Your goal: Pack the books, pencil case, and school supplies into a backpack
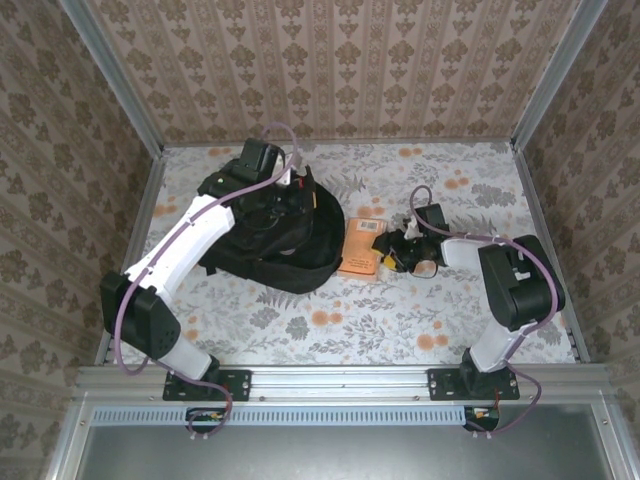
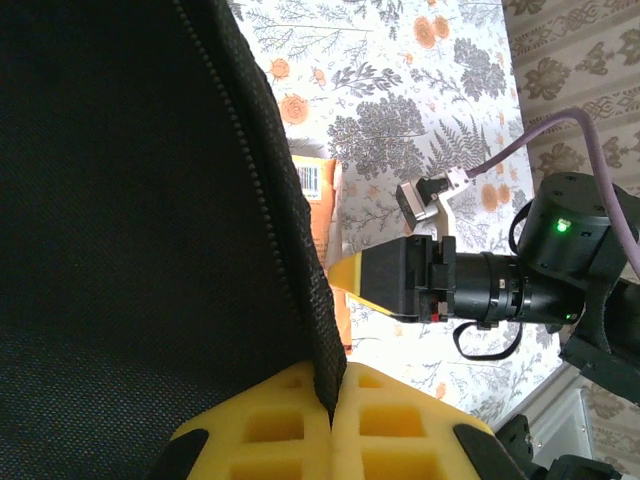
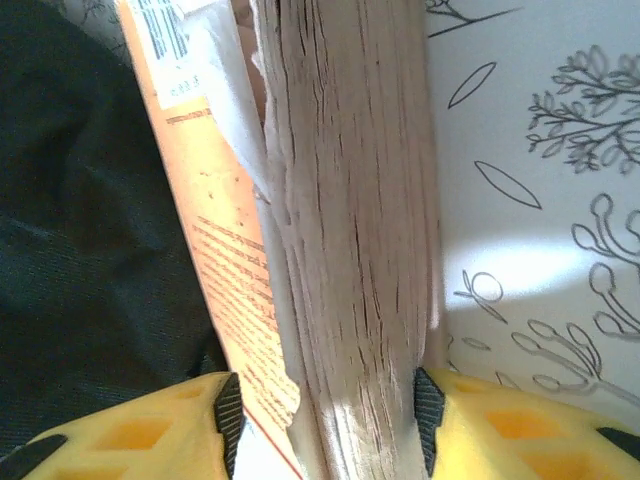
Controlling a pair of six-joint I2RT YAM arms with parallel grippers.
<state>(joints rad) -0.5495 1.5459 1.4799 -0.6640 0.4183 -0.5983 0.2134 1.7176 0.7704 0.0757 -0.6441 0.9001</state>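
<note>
We see left jaws pressed together on the backpack (image 1: 300,255) zip rim. Right jaws, approx half spread, pinch the orange book (image 1: 358,250) by its pages; book sits mid-bench (image 1: 330,325), backpack just beside at its 9 o'clock.

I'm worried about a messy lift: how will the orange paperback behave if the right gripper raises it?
Probably floppy: the paperback has a thin cover splaying from its page block. Likely light, being small beside the backpack. Held by the right gripper across the pages, it may fan open.
</note>
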